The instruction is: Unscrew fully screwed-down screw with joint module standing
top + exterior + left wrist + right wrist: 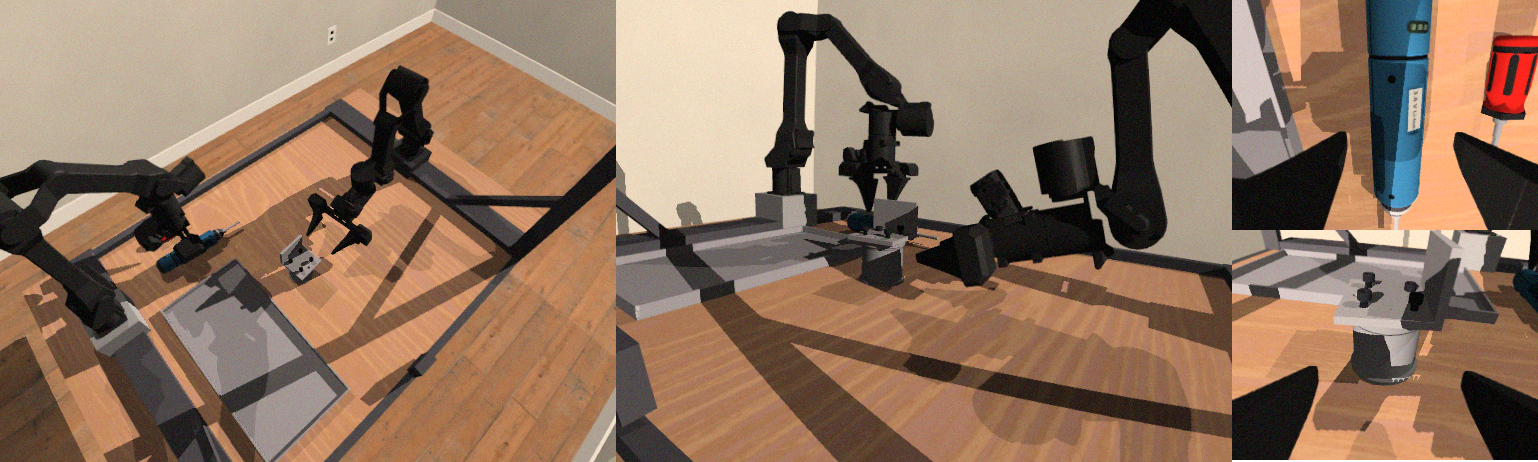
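Note:
The joint module (300, 261), a dark cylinder with a grey L-shaped bracket on top, stands upright near the table's middle. It also shows in the right wrist view (1384, 355). Several black screws stand on the bracket plate, and one (1410, 286) looks lower than the others. My right gripper (332, 227) is open and low, just beside the module, not touching it (1387, 425). The electric screwdriver (192, 245) lies flat on the table. My left gripper (1400, 139) is open and points down, with a finger on each side of the blue barrel (1397, 100), apart from it.
A red-handled screwdriver (1509, 80) lies close beside the electric one. A large grey tray (250, 350) lies beside the module. A dark frame rail (450, 193) borders the table.

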Robot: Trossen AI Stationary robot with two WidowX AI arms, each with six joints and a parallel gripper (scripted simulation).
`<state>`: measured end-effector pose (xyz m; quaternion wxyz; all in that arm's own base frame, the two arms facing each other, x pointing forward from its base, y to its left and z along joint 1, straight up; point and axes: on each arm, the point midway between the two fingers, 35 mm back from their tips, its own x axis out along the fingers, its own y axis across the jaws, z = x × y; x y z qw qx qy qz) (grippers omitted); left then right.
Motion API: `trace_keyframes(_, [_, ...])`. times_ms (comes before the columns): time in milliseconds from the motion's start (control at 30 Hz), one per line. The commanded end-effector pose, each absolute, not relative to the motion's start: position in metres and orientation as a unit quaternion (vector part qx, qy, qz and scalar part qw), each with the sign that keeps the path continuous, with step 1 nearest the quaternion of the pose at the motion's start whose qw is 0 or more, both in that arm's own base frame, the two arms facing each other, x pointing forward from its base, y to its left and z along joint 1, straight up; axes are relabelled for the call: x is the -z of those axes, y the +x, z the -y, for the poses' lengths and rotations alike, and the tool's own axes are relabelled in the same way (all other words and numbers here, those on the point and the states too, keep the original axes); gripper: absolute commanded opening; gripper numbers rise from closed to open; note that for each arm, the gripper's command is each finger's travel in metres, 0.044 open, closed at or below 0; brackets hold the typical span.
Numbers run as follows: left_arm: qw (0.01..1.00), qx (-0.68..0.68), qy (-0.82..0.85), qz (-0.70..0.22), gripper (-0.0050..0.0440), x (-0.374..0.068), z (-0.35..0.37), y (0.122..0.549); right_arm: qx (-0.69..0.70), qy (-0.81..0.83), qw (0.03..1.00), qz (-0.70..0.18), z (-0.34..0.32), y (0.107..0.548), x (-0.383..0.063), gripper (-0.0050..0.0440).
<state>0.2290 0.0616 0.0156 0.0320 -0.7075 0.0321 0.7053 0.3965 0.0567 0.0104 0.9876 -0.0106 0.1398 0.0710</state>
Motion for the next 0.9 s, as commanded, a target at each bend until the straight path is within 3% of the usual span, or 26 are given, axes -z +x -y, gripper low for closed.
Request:
trace_keyframes(0, [0.027,-0.707,-0.707,-0.026,0.0305,-0.011,-0.063,0.227,-0.070,-0.008,0.989,-0.134,-0.058,0.402,-0.013,0.0385])
trace_keyframes(767, [0.028,-0.704,-0.709,-0.025,0.0305,0.026,-0.064,0.229,-0.070,-0.008,0.989,-0.132,-0.067,0.462,0.002,0.0385])
trace_keyframes(867, [0.029,-0.702,-0.711,-0.025,0.0265,0.025,-0.064,0.230,-0.070,-0.008,0.989,-0.132,-0.068,0.469,0.004,0.0385])
